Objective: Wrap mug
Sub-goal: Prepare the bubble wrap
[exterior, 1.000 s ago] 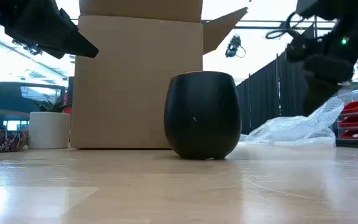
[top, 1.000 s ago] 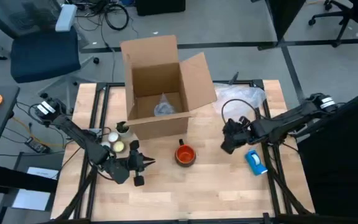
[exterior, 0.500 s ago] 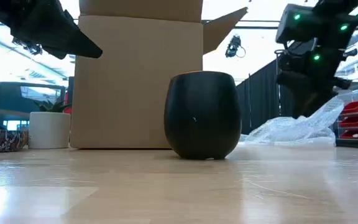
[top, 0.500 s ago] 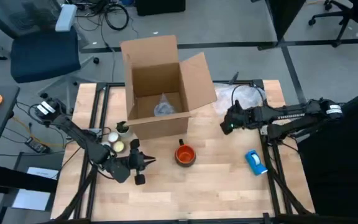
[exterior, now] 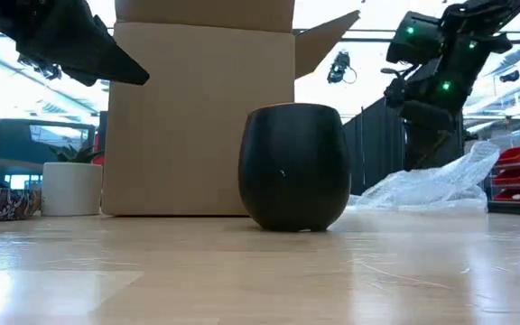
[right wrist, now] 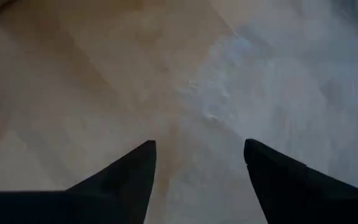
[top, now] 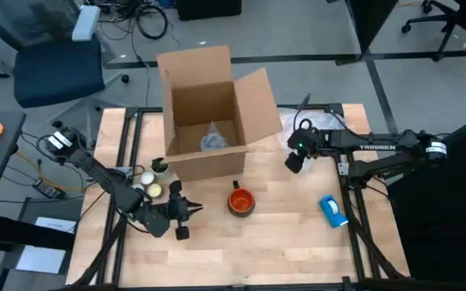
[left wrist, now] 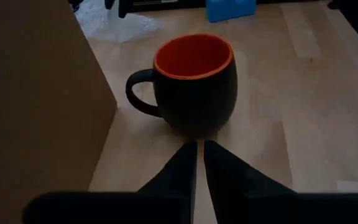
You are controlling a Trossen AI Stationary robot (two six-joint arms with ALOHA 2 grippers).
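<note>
Nearest the table's front edge, left of the mug (top: 241, 201), the left gripper (top: 186, 210) rests with its two fingers (left wrist: 185, 168) almost together, holding nothing and pointing at the mug. One mug stands alone on the wooden table (top: 281, 242), upright, just in front of the cardboard box (top: 209, 109): round-bellied, dark outside, bright orange inside, its dark handle turned toward the box. To the mug's right lies one blue object (top: 332, 209). To its left, beside the box, sit one small white pot with a plant and a few small round containers. Behind the mug, the single open box holds a crumpled clear wrap (top: 213, 139). Right of the box, the right gripper (top: 293, 162) hovers with fingers (right wrist: 123, 177) spread wide and empty, at the edge of one sheet of bubble wrap (top: 318, 125).
</note>
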